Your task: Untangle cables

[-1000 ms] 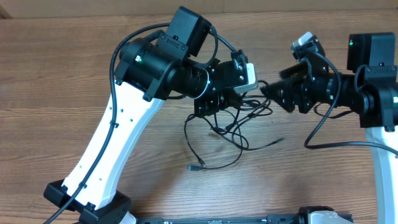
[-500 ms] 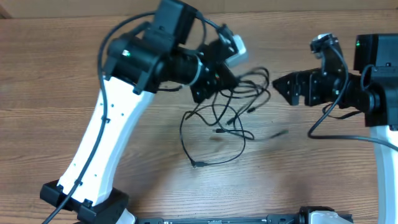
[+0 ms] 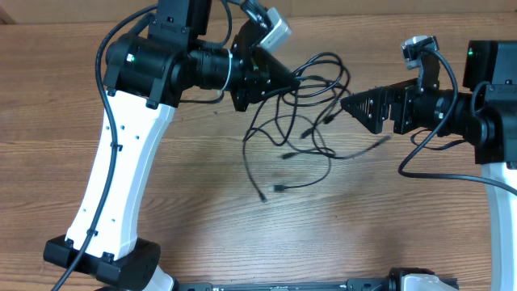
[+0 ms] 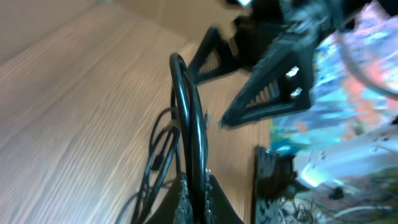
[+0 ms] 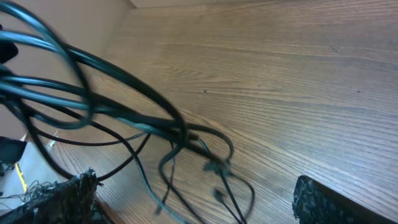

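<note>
Overhead view: a wooden table [image 3: 388, 234] fills the frame, with one arm on each side of it.
Left arm: the left arm [image 3: 121, 162] has a white link that rises from its base at the lower left. Its black wrist reaches towards the top centre.
Right arm: the right arm [image 3: 485, 113] comes in from the right edge, its wrist pointing left at the tangle.
Cables: the cables [image 3: 311, 121] are thin black cords in loose crossing loops. They lie between the two arms at the top centre and hang from the left arm's tip down towards the table.
Plug ends: two plug ends [image 3: 278, 188] hang in the air below the tangle, just beside each other.
Left pincer: the left pincer [image 3: 289, 80] is closed on the cables. In the left wrist view its fingers [image 4: 186, 202] meet around a black loop that arches up from them.
Right pincer: the right pincer [image 3: 359, 109] is spread wide and holds nothing. It is just to the right of the tangle. In the right wrist view the cords run across in front of it, and no finger visibly presses on them.
</note>
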You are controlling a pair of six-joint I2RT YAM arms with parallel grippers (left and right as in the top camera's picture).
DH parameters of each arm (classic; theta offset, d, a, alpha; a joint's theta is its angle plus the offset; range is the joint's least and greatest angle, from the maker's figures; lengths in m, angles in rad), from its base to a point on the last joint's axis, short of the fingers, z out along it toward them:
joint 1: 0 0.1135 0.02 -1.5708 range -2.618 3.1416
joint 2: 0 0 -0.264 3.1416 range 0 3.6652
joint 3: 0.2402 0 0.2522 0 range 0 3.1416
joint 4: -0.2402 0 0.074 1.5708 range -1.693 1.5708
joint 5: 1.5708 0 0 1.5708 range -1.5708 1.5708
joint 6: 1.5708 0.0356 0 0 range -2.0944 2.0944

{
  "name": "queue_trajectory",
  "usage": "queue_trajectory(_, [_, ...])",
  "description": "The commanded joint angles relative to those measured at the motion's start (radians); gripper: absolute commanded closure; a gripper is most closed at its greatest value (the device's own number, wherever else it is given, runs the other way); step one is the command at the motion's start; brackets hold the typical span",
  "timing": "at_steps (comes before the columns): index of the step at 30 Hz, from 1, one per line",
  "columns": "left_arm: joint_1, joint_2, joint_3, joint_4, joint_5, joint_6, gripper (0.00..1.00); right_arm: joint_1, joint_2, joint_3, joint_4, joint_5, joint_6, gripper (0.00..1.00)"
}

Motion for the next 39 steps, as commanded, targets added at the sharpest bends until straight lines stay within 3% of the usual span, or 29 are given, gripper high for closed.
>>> queue_trajectory(1, [0.002,-0.014,0.009,0.085,0.126,-0.116,0.96,0.004,-0.002,0.019,0.003,-0.025,-0.017,0.00])
queue_trajectory(7, [-0.001,-0.014,0.009,0.295,0.181,-0.346,0.96,0.004,0.006,0.018,0.019,-0.024,-0.017,0.00])
queue_trajectory(20, [-0.040,-0.014,0.009,0.267,0.202,-0.345,0.96,0.004,0.147,0.017,0.135,-0.016,-0.005,0.00])
queue_trajectory(34, [-0.004,-0.014,0.009,0.260,0.263,-0.346,0.96,-0.029,0.212,0.011,0.042,0.697,0.138,0.00])
queue_trajectory(39, [0.029,-0.014,0.009,0.248,0.271,-0.345,0.96,-0.051,0.212,0.010,0.023,0.698,0.138,0.00])
